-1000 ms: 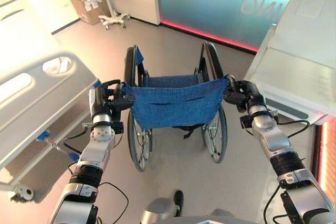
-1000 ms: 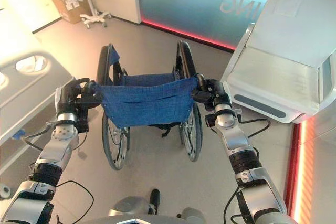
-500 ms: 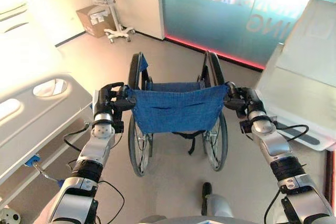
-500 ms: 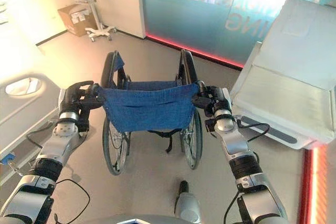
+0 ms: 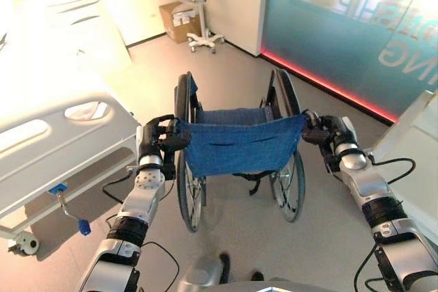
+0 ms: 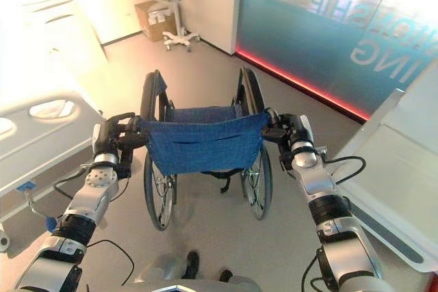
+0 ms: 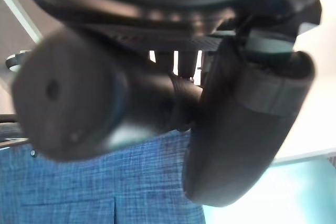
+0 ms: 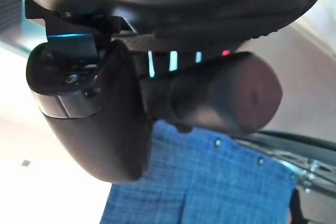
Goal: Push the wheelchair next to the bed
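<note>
The wheelchair [image 5: 243, 145] with a blue cloth back stands in front of me, facing away, its large wheels on the grey floor. My left hand [image 5: 157, 140] is shut on the left push handle [image 7: 79, 98], and my right hand [image 5: 327, 131] is shut on the right push handle [image 8: 220, 95]. In both wrist views the thumb curls beside the dark handle grip, with the blue cloth [image 7: 94, 182] below. The white bed [image 5: 55, 148] with its side rail lies at the left, a short gap from the chair's left wheel [image 5: 186, 193].
A second white bed [image 6: 404, 169] runs along the right. A teal glass wall [image 5: 356, 32] with a red floor strip stands behind. A cardboard box [image 5: 179, 20] and a wheeled stand [image 5: 203, 35] sit in the far corner. A blue crank handle [image 5: 83, 226] hangs under the left bed.
The whole view has shifted: the camera has turned left with the chair. The left bed now shows nearer and larger, and the right bed has slid toward the edge. Both hands kept their grip.
</note>
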